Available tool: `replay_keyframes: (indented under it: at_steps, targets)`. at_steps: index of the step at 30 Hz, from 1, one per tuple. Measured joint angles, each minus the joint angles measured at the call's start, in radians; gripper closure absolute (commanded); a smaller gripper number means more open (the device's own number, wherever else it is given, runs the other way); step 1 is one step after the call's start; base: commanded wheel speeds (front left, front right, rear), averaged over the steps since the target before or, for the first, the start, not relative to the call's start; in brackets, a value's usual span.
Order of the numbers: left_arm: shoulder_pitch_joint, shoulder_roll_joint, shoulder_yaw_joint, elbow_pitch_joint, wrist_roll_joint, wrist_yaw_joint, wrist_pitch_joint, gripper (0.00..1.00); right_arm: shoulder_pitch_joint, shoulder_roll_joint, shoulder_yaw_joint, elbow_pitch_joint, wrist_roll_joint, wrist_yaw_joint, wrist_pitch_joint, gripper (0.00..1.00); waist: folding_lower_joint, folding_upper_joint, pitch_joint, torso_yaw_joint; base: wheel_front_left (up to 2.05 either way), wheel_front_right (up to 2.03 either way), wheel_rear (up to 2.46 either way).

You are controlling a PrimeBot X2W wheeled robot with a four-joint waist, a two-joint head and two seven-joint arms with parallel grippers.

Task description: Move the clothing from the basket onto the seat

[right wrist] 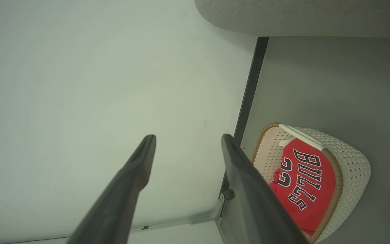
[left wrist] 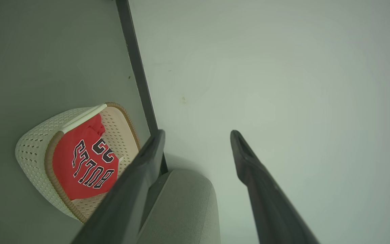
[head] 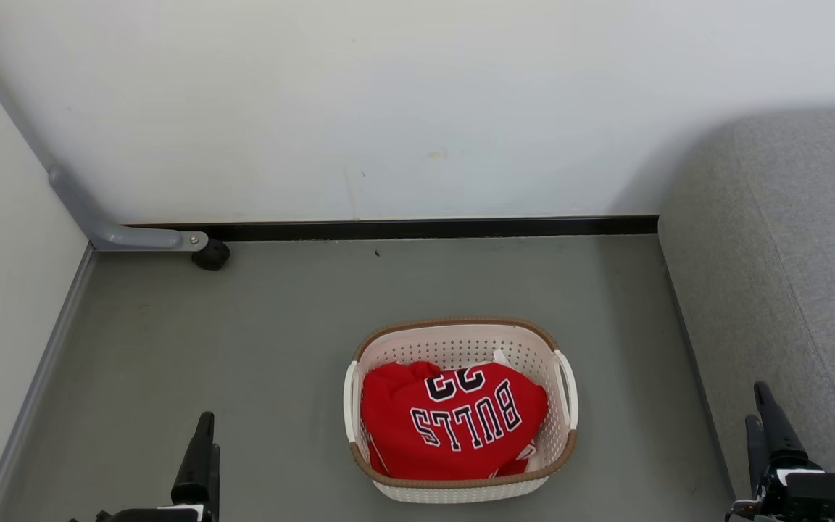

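- The basket (head: 461, 346) stands on the grey floor (head: 243, 348), between the two arms in the head view and well short of the wall (head: 388, 109).
- It is cream-white and perforated, with a brown woven-look rim and a white handle on each side.
- The clothing (head: 454, 420) lies inside the basket. It is a crumpled red jersey that fills most of the bottom, and its black "BULLS" lettering and number read upside down from the head view.
- A small pale scrap (head: 501, 357) pokes out at the jersey's far edge. It may be white fabric, but it is too small to be sure.
- The seat (head: 780, 275), light-grey and upholstered, fills the robot's right side. Its near edge runs beside the basket with a strip of floor between them, and nothing lies on the part in view.
- The left gripper (left wrist: 198, 134) has its fingers spread wide with nothing between them. It points toward the wall, and the basket is off to one side in its wrist view.
- The right gripper (right wrist: 188, 137) is likewise wide open and empty. In the head view it sits low, just in front of the seat's edge.
- Neither gripper touches the basket or the clothing.
- A black skirting strip (head: 425, 228) runs along the foot of the wall.
- A grey metal bracket (head: 127, 235) with a black foot (head: 211, 255) sits in the far left corner.
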Motion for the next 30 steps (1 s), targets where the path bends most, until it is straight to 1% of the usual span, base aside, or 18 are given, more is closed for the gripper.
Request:
replay_keyframes:
  at_steps: [3,10,21,25,26,30]
  targets:
    - [-0.004,0.0,-0.003,0.003,0.005,0.0,-0.007,0.0,-0.006,-0.004,0.01,-0.001,-0.016,0.0,-0.008,0.0,0.0,0.0,0.0,0.001,0.0,0.0,0.0]
    - [-0.019,0.001,-0.014,0.014,0.066,0.0,-0.029,0.0,-0.013,-0.02,0.04,-0.003,-0.082,0.0,-0.032,0.0,0.0,0.0,0.0,0.003,0.0,0.0,0.0]
    - [-0.042,0.016,-0.039,0.032,0.19,-0.001,-0.07,0.0,-0.035,-0.048,0.07,-0.007,-0.227,0.0,-0.072,0.0,0.0,0.0,0.001,0.004,0.0,0.0,0.0]
    - [-0.046,0.019,-0.042,0.041,0.253,-0.001,-0.088,0.0,-0.049,-0.055,0.078,-0.008,-0.281,0.0,-0.087,0.0,0.0,0.0,0.001,0.005,0.0,0.0,0.0]
    - [-0.048,0.021,-0.047,0.043,0.291,-0.001,-0.093,0.0,-0.053,-0.062,0.085,-0.011,-0.315,0.0,-0.09,0.0,0.0,0.0,0.002,0.005,0.0,0.0,0.0]
    - [-0.06,0.03,-0.058,0.045,0.365,0.0,-0.105,0.0,-0.055,-0.074,0.103,-0.011,-0.382,0.0,-0.107,0.0,0.0,0.0,0.004,0.006,0.0,0.0,0.0]
